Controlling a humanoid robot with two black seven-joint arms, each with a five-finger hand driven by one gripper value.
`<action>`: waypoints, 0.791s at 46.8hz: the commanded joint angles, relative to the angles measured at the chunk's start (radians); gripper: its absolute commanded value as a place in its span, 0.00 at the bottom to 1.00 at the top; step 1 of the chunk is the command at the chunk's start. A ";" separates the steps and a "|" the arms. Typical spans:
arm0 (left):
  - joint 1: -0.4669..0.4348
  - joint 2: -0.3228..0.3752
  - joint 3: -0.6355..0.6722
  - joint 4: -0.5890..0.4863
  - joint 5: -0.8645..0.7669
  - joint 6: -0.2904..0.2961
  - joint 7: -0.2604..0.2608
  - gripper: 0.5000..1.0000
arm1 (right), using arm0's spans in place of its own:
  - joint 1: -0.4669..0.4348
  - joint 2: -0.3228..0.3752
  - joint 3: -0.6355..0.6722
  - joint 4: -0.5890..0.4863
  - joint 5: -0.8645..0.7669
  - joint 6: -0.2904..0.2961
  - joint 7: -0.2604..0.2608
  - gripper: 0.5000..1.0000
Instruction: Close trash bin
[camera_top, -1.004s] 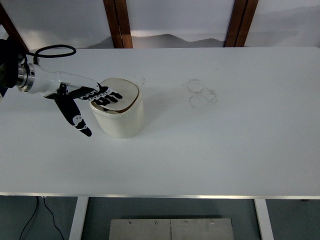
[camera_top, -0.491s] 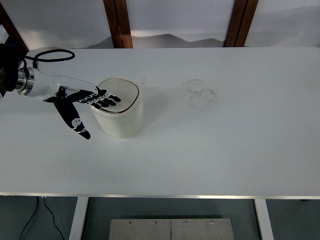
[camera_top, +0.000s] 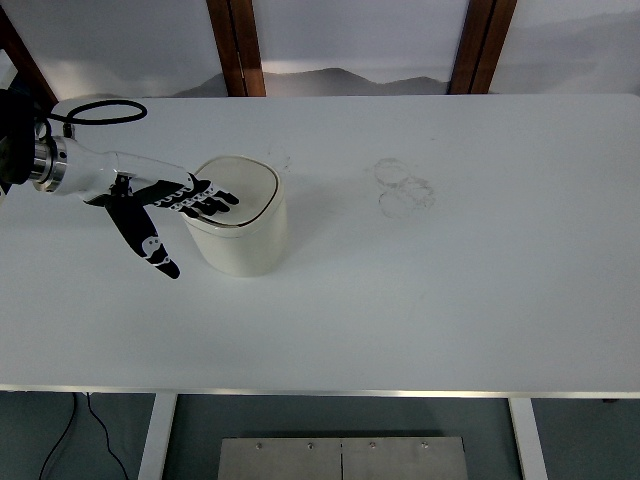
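White table fills almost the whole view, and behind its far edge stand two brown wooden posts in front of a pale wall. On the table, toward its left part and nearer to the far edge than to the near one, stands the trash bin, a small cream-coloured round container that stands upright. Its lid lies flat on top, level with the rim, so the bin looks closed. From the left of the bin comes the left arm, with a white forearm and a black cable looping behind it. The left hand has its fingers stretched out flat and spread, resting on the left part of the lid; it grasps nothing. The thumb points down and away, just beside the bin's left wall. To the right of the bin, well apart from it, faint ring marks show on the table surface.
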 joint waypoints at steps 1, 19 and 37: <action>0.005 0.000 0.000 0.000 -0.001 0.000 0.000 1.00 | 0.000 0.000 0.000 0.000 0.000 0.000 0.000 0.99; 0.015 0.003 0.000 0.001 -0.001 0.000 0.000 1.00 | 0.000 0.000 0.000 0.000 0.000 0.000 0.000 0.99; 0.037 0.024 0.000 0.020 -0.013 0.000 0.000 1.00 | 0.000 0.000 0.000 0.000 0.000 0.000 0.000 0.99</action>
